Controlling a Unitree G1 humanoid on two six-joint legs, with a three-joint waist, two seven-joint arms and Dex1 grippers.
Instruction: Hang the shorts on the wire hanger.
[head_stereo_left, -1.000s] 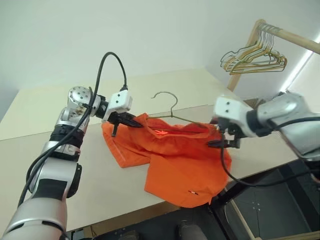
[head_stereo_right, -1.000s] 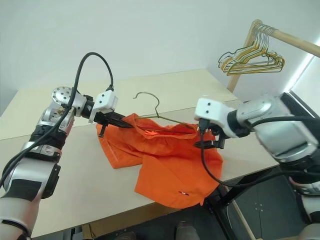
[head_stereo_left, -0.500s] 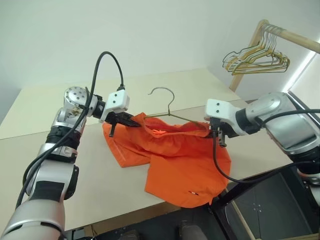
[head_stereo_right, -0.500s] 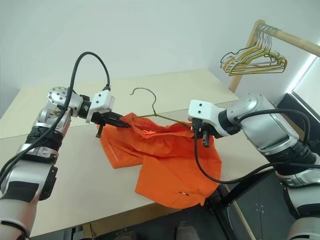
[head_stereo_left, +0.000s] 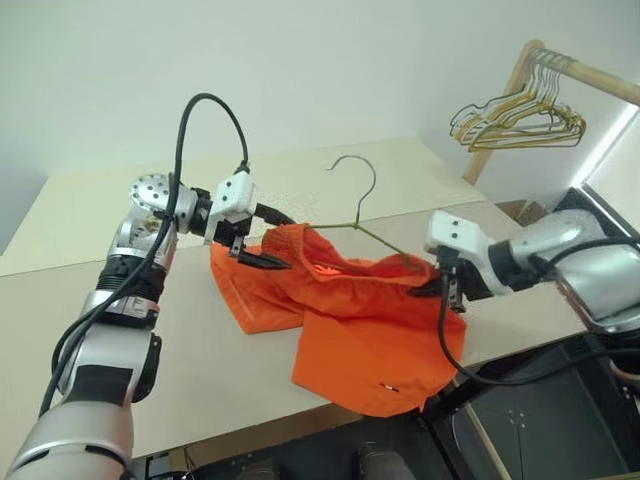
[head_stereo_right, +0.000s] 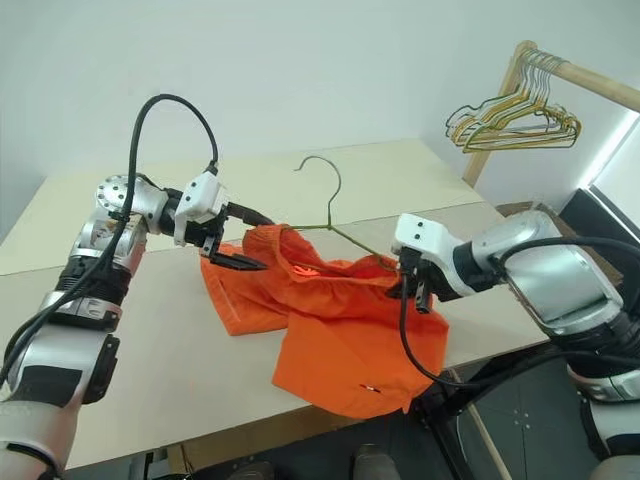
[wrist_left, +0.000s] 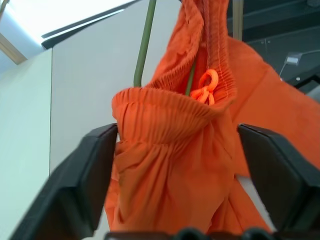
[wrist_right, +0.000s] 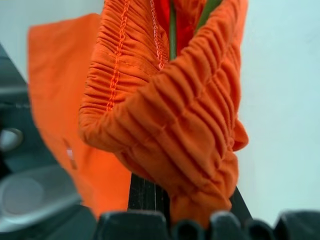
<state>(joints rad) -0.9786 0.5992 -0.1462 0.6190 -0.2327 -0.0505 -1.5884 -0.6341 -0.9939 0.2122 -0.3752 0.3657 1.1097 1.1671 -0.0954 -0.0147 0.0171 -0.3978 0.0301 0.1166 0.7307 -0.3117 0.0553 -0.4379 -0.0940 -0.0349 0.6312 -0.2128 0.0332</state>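
Left eye view: shorts (head_stereo_left: 350, 320) lie on the table (head_stereo_left: 90, 330), one leg end draped over the near edge; waistband lifted off the surface at both ends.
Wire hanger: wire hanger (head_stereo_left: 372, 228) threaded inside the waistband, hook up and tilted, one shoulder running down toward the right gripper.
Left gripper: left gripper (head_stereo_left: 266, 240) has its jaws spread wide; in the left wrist view the waistband corner sits between the fingers (wrist_left: 75, 185), not clamped.
Right gripper: right gripper (head_stereo_right: 412, 292) pressed together on the gathered waistband of the shorts; green wire runs just inside that bunched fabric in the right wrist view.
Risk 1: left end is unsupported, so the elastic could slip off that hanger shoulder and the hanger would drop out.
Risk 2: hanger looks held only through fabric on the right; any pull there could tip it further or swing the hook down.
Risk 3: weight of the leg overhanging the edge may drag the shorts floorward if the right pinch loosens.
Risk 4: can't tell whether the right pinch includes the wire itself.
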